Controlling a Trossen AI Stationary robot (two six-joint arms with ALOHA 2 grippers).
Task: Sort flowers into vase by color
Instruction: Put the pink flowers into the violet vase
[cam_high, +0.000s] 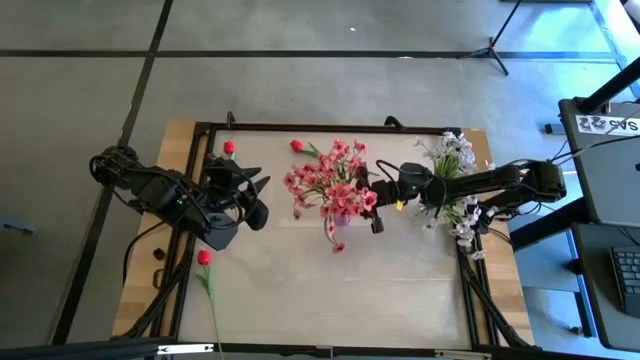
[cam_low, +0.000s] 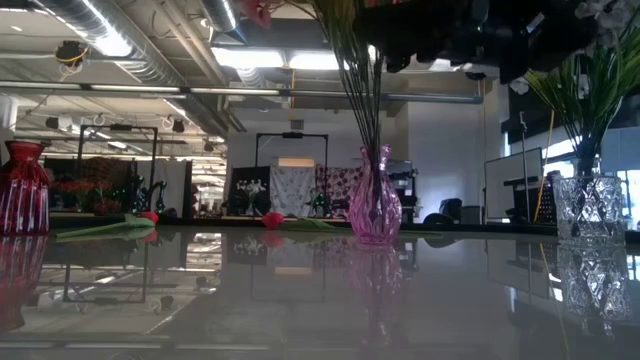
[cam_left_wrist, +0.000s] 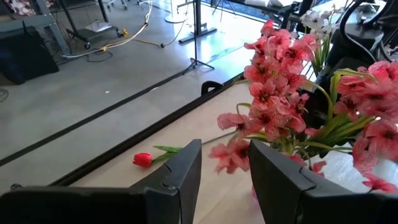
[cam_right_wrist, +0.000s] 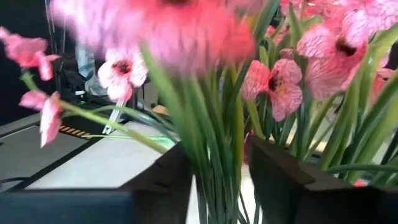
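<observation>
Surface (cam_high: 330, 290): pale, glossy, dark frame w/ wood edges. Grey floor (cam_high: 300, 80) around it, crossed by dark lines. Tripod foot (cam_high: 492, 50) on floor beyond surface's far right corner. Desk w/ keyboard (cam_high: 625, 275) just right of surface. Dark stand frame (cam_low: 290, 150) in room behind surface.

In the low view we lose the pink flowers (cam_low: 345, 15) past the top edge, with only stems above the pink vase (cam_low: 374, 210). The right tool (cam_right_wrist: 221, 180) has stems between its fingers, whether gripped we can't tell; nearest blossoms blur.
</observation>
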